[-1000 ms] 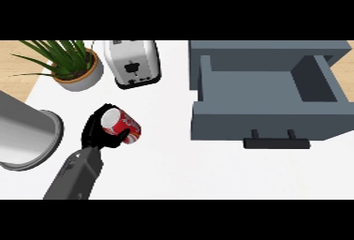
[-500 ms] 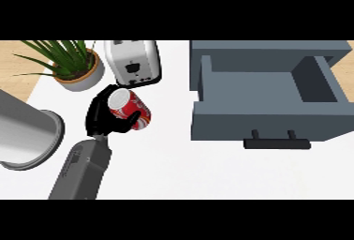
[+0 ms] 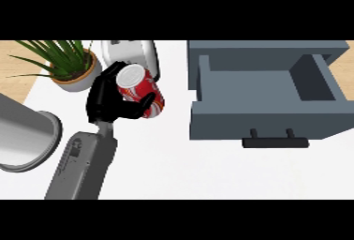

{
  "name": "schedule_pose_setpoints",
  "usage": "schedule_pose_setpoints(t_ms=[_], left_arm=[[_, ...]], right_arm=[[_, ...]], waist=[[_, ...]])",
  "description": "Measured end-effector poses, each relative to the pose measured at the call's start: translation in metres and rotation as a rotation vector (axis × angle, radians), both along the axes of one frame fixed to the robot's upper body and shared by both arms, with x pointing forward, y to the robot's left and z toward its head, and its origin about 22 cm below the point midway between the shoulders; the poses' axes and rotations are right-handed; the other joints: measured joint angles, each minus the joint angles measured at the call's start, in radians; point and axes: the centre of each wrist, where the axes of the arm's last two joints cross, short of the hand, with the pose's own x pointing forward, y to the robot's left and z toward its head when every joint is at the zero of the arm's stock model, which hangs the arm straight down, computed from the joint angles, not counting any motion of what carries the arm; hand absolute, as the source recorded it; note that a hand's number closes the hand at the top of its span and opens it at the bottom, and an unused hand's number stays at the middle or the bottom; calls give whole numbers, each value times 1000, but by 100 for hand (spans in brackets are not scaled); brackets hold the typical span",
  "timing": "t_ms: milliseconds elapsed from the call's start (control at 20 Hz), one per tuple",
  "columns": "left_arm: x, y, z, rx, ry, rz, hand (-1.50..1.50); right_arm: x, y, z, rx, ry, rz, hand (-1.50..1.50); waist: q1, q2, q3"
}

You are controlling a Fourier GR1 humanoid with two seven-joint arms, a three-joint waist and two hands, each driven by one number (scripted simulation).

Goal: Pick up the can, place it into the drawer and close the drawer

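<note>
The fingers (image 3: 104,91) of the left hand (image 3: 109,101) are curled round the can (image 3: 142,89), with the thumb wrapped across its red side; the silver top faces up and away from the forearm. The can is held tilted, in front of the toaster (image 3: 131,51) and beside the potted plant (image 3: 66,63).

Change noted: over the last second the hand, with the can already in it, has travelled from a spot nearer the grey pot up the bench (image 3: 207,173) towards the toaster, and it appears closer to the viewpoint, so the can looks to be off the surface. Judgement: the pick is done and the carry is in progress; the move rightward to the drawer has barely started, as can and drawer remain well apart.

Containers: the drawer (image 3: 266,86) stands pulled open from its grey cabinet, handle (image 3: 274,140) facing the near edge, and nothing shows inside it. The large grey pot (image 3: 24,140) at the left edge shows only its outer wall and rim; its contents cannot be told.

The right hand is not visible.
</note>
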Motion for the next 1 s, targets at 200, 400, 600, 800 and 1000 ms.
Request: schedule_pose_setpoints(t_ms=[200, 400, 600, 800, 1000], left_arm=[[9, -14, 37, 21, -22, -2, 150], [15, -27, 60, 38, -36, -1, 150], [24, -51, 77, 49, -43, -10, 150], [32, -74, 99, 53, -40, -14, 150], [41, -94, 117, 65, -43, -14, 150]], right_arm=[[1, -1, -3, 9, -1, 4, -150], [6, 2, -4, 9, 6, 3, -150], [8, 2, -4, 17, -2, 4, -150], [12, 7, -3, 15, -2, 10, -150], [13, 6, -2, 13, -4, 14, -150]], waist=[[-3, 2, 0], [-4, 3, 0], [-8, 4, 0], [-11, 4, 0], [-14, 5, 0]])
